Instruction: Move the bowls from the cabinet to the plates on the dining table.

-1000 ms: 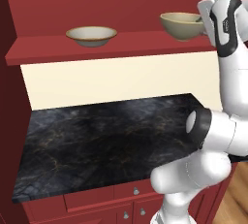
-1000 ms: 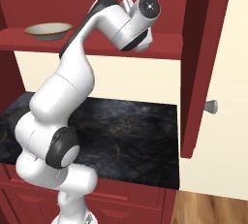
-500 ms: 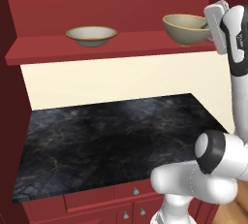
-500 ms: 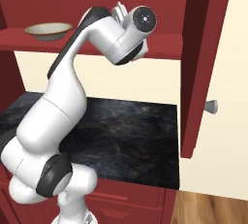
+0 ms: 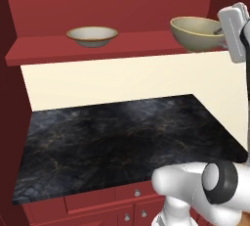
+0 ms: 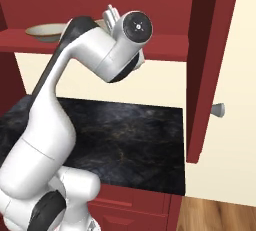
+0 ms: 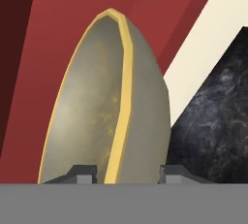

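gripper (image 7: pixel 125 172) clamped across rim of olive-tan bowl (image 5: pixel 197 33), lifted off red shelf (image 5: pixel 97 50); risk: thin edge-grip lets bowl tilt or slip free.

A kitchen: red cabinet (image 5: pixel 122 5) with bowls (image 5: pixel 92 35) across the upper frame, black marble countertop (image 5: pixel 122 142) mid-frame, drawers (image 5: pixel 97 200) below.

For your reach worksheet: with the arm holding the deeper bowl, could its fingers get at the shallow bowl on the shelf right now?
Probably not yet: the fingers straddle the deeper bowl's rim. The shallow bowl sits uncovered, farther along the open shelf.
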Robot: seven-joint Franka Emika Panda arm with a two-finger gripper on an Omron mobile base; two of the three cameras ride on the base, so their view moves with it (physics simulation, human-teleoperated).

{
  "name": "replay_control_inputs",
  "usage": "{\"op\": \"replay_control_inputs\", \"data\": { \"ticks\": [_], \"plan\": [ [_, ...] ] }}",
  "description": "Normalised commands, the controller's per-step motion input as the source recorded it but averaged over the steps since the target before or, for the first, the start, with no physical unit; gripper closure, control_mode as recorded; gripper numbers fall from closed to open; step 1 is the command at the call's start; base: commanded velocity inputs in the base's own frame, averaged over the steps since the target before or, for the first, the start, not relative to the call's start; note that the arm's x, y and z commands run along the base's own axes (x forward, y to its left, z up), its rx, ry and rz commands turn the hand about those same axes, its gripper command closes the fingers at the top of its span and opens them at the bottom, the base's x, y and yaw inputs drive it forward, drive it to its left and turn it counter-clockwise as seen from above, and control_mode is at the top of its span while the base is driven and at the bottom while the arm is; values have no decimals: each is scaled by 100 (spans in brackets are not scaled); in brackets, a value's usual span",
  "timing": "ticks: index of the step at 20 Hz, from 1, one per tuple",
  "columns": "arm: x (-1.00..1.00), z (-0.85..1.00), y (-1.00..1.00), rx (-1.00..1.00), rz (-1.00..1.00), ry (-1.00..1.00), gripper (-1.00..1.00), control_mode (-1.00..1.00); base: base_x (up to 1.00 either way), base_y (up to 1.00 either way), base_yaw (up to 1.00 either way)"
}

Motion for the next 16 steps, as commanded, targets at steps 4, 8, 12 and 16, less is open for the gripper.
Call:
{"op": "replay_control_inputs", "data": {
  "ticks": [4,8,12,16],
  "plan": [
    [-86,-5,49,0,0,0,100,-100,0,0,0],
    [-74,-27,73,1,0,0,100,-100,0,0,0],
    [-68,-35,68,7,0,0,100,-100,0,0,0],
    [-47,-20,42,13,0,0,100,-100,0,0,0]
  ]
}}
